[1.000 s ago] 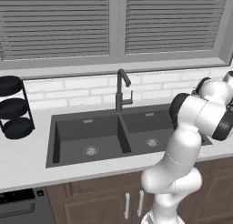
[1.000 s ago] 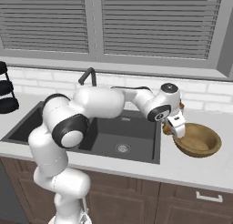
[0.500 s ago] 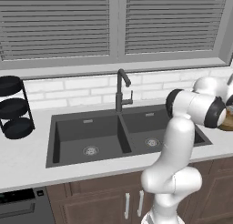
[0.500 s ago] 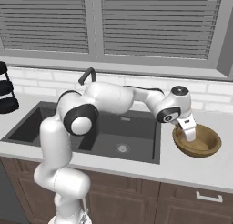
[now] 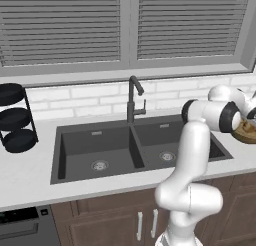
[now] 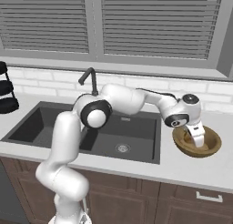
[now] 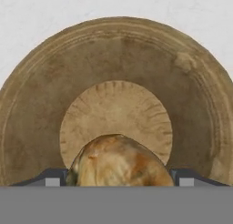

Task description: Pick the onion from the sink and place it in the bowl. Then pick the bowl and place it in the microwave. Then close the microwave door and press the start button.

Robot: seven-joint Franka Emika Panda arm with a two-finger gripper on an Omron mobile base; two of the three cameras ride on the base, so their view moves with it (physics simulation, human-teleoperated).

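Nothing here carries writing I can read; the bowl (image 7: 45,109) is bare wood (just grain); the sink (image 5: 100,145) shows no brand mark.

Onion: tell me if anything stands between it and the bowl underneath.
Nothing visible does. The yellow-brown round onion sits between the end effector tips, directly above the bare centre of the shallow tan wooden bowl.

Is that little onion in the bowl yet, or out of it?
Over it, within the rim: in the hand view the onion sits between the tool's tips against the bowl's floor. Whether it rests there, cannot tell.
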